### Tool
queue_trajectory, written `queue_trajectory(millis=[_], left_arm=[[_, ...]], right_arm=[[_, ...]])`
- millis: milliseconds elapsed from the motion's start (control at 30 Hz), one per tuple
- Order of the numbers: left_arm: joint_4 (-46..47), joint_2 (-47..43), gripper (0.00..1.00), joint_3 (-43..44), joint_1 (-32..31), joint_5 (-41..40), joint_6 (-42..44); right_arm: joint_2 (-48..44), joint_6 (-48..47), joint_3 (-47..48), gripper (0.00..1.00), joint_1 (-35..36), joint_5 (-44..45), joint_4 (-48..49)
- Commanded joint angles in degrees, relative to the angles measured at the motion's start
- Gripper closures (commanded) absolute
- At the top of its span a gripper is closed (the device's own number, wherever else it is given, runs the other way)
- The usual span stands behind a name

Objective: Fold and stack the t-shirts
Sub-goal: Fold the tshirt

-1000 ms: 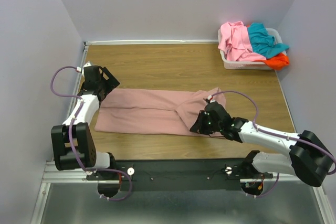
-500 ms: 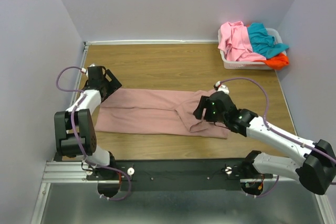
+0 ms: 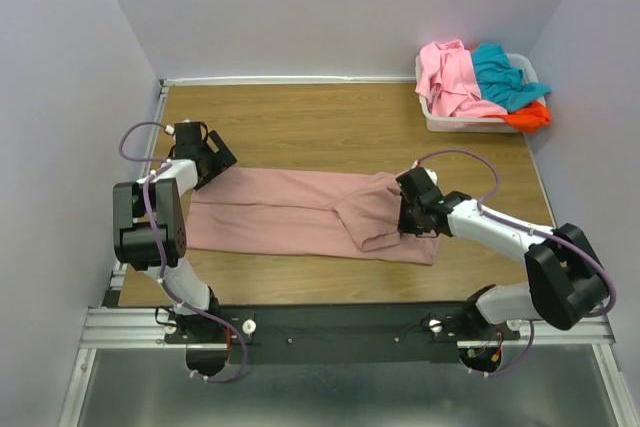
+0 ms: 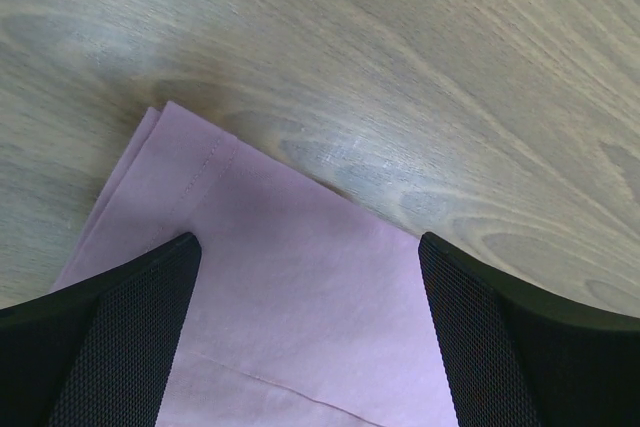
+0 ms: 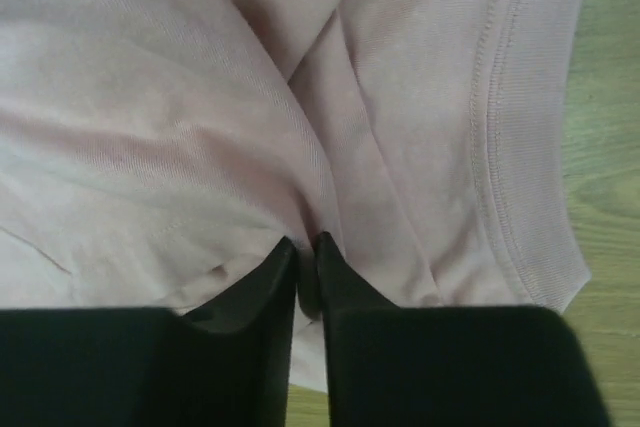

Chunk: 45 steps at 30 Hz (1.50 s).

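A dusty mauve-pink t-shirt [image 3: 290,212] lies folded lengthwise in a long band across the wooden table; no chest print shows. My left gripper [image 3: 208,165] is open over its far left corner [image 4: 300,287], one finger [image 4: 110,332] on each side of the cloth. My right gripper [image 3: 405,209] is shut on a bunched fold of the shirt's right end [image 5: 300,147], near its ribbed hem [image 5: 510,147]. Bright pink [image 3: 450,75], teal [image 3: 500,72] and orange-red [image 3: 530,117] shirts lie heaped at the back right.
The heaped shirts lie in a white plastic basket [image 3: 460,125] at the table's far right corner. Purple walls close in the table at left, back and right. Bare wood [image 3: 300,122] shows behind the shirt.
My right gripper has moved right and toward the back of the table, with the cloth bunched over itself. My left gripper has shifted slightly toward the far left corner.
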Motion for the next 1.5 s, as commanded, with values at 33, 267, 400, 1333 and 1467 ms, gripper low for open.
queue_trajectory(millis=[33,267,400,1333,1467], left_arm=[[-1.2,1.1,0.02,-0.9,-0.2,-0.4,0.7],[-1.8,-0.3,0.02,-1.2,-0.1,-1.5,0.5],[-1.8,-0.7,0.02,-1.6,-0.2,-1.5,0.6],[-4.7,-11.0,0.02,-4.1,-9.7,-2.2,0.1],[-2.4,-7.4,0.02,-6.9,-11.3,2.8,1.3]], right_arm=[[-6.2,1.5,0.4,0.88,-0.6,-0.2,-2.9],[-13.9,5.5,2.3,0.97,-0.5,-8.1,-14.4],[-15.7,9.0,-1.8,0.89,-0.5,-7.9,-15.7],[-3.9,12.5,-3.5,0.00,-0.5,-11.0,0.1],[-0.5,11.8,-3.7,0.00,-0.6,-4.6,0.2]])
